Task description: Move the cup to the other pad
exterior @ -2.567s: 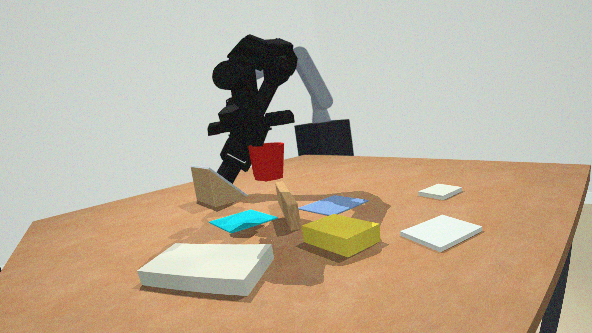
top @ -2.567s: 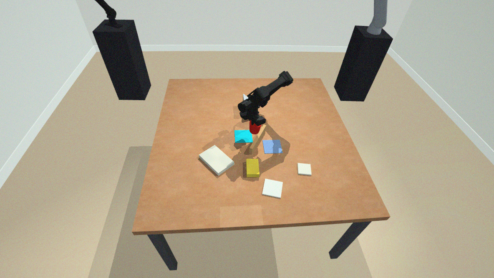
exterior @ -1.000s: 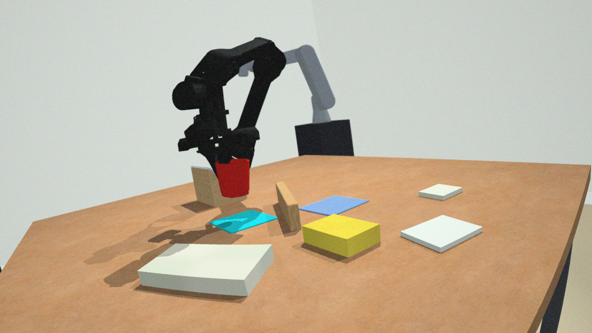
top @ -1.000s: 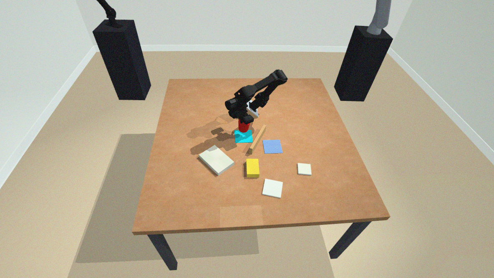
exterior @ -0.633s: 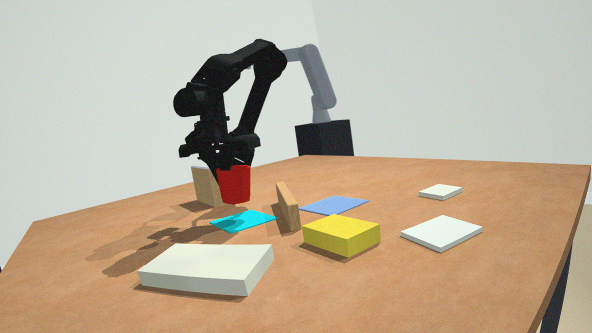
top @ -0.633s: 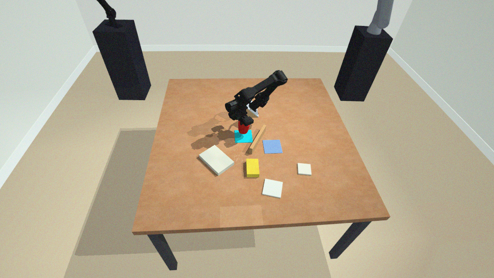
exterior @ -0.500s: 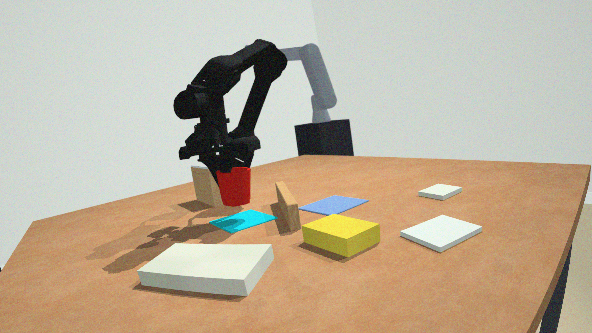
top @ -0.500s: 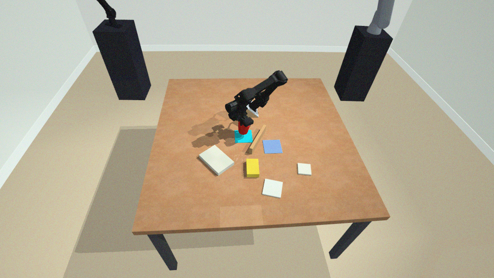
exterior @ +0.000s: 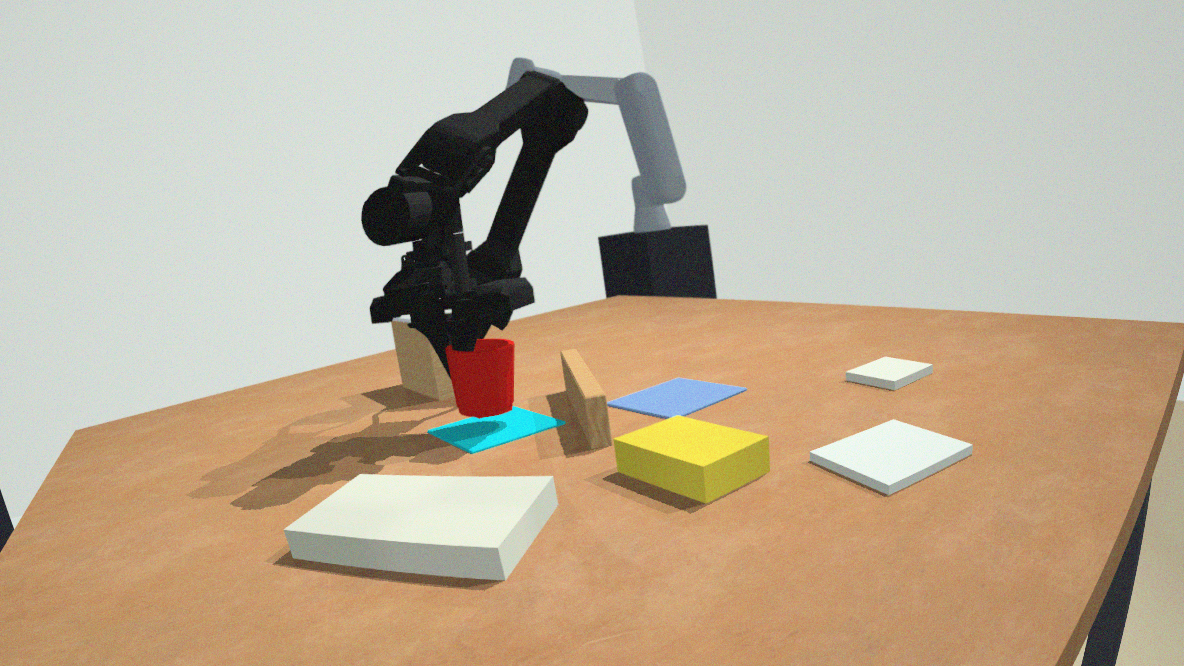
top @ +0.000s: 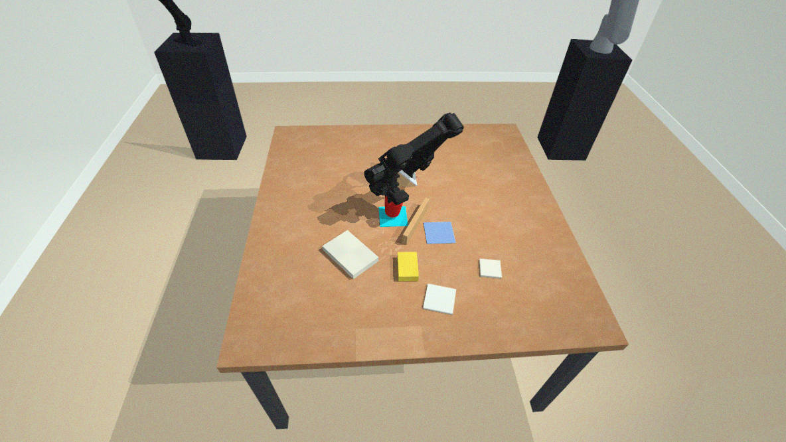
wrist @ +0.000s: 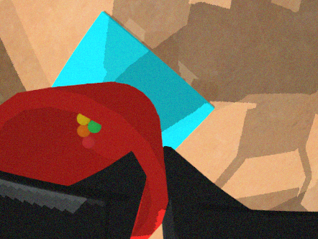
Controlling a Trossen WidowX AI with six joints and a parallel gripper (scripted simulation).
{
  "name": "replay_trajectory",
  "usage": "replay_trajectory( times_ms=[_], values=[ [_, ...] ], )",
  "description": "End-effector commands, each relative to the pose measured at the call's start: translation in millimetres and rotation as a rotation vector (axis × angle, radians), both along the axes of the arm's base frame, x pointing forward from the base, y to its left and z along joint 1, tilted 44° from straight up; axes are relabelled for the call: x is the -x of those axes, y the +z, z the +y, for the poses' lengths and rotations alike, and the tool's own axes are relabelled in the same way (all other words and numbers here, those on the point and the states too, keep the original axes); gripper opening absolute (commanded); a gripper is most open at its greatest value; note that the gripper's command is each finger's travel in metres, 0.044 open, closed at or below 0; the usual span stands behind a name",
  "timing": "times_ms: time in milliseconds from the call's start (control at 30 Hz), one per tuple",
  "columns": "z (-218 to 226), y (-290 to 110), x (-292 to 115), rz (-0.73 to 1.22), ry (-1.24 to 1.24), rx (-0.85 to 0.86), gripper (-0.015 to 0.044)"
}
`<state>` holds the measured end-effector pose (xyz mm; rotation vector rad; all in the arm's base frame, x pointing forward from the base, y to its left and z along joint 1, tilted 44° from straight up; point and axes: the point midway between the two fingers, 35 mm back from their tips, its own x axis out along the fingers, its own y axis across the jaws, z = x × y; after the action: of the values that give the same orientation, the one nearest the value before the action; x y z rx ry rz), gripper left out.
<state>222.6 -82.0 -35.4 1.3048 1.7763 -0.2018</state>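
Fingers [exterior: 465, 331] gripping red cup [exterior: 481, 376] rim – cup over cyan pad [exterior: 495, 429]; brown tabletop [exterior: 745, 563], tan floor [top: 82, 307], pale walls [exterior: 206, 149].
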Motion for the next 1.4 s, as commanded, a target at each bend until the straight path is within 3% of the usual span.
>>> replay_trajectory(
  times_ms=[0, 700, 867, 1367],
  values=[
    [5.0, -3.7, 0.5, 0.002, -0.003, -0.005, 0.0000],
    [9.2, -8.6, 1.4, 0.001, 0.001, -0.001, 0.0000],
    [9.2, -8.6, 1.4, 0.001, 0.001, -0.001, 0.0128],
    [1.3, -1.1, 0.1, 0.001, 0.000, -0.001, 0.0128]
  ],
)
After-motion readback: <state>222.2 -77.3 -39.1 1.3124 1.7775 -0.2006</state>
